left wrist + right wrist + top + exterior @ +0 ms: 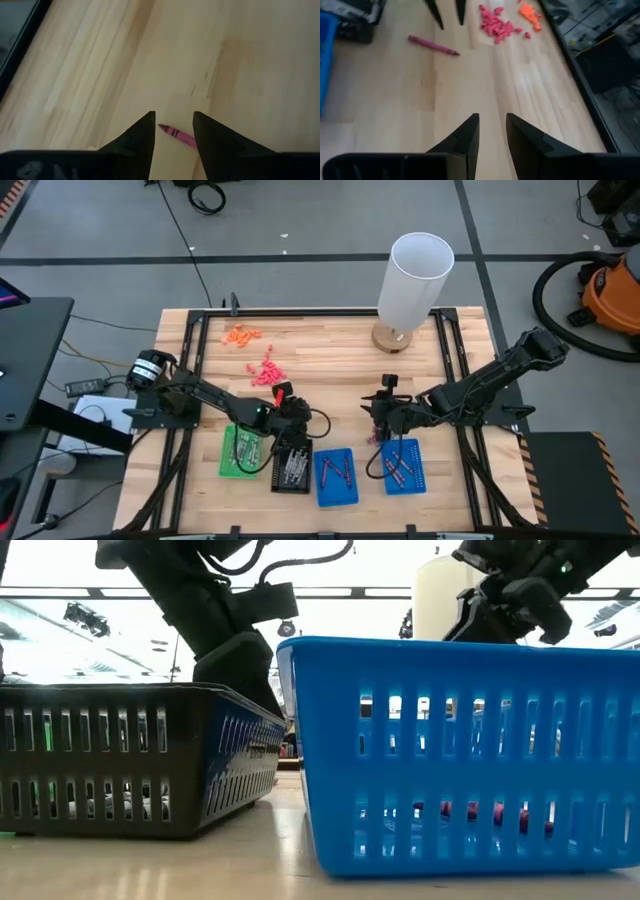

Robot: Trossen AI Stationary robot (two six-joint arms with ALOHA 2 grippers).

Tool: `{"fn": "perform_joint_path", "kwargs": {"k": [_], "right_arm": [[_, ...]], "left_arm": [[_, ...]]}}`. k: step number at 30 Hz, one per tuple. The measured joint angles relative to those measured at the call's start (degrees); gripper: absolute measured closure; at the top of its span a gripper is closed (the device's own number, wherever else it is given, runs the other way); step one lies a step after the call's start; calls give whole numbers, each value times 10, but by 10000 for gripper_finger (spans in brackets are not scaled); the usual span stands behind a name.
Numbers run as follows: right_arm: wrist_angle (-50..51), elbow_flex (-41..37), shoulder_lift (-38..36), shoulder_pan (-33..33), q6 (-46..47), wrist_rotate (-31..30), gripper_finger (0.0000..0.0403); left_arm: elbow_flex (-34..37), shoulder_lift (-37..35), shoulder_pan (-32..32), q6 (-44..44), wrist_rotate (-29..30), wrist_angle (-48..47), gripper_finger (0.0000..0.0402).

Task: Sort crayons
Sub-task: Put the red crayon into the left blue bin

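While lying flat, magenta crayon (177, 135) sits between left tool (173, 131) fingers

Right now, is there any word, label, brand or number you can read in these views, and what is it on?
No text can be read in any view.
Pink crayon between the left gripper fingertips: dark bands on its wrapper, too small to read.
Trays, white cylinder: no markings visible.

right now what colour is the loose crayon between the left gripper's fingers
Magenta crayon, clearest in the left wrist view.
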State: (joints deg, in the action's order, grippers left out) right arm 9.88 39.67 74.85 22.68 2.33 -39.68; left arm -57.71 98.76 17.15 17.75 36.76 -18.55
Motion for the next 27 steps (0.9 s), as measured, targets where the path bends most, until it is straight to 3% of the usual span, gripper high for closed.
{"fn": "perform_joint_path", "kwargs": {"k": [5,10,19,27], "right_arm": [[-76,-34,0,0,-3,-12,298],[-114,-51,0,0,-10,-9,298],[-116,-58,0,0,-15,-8,298],[-122,-57,0,0,-26,-7,298]], "left_arm": [[0,0,-14,53,-5,-17,260],[0,0,-34,123,-54,-26,260],[0,12,-62,265,-114,-22,260],[0,34,-78,323,-168,-21,260]]}}
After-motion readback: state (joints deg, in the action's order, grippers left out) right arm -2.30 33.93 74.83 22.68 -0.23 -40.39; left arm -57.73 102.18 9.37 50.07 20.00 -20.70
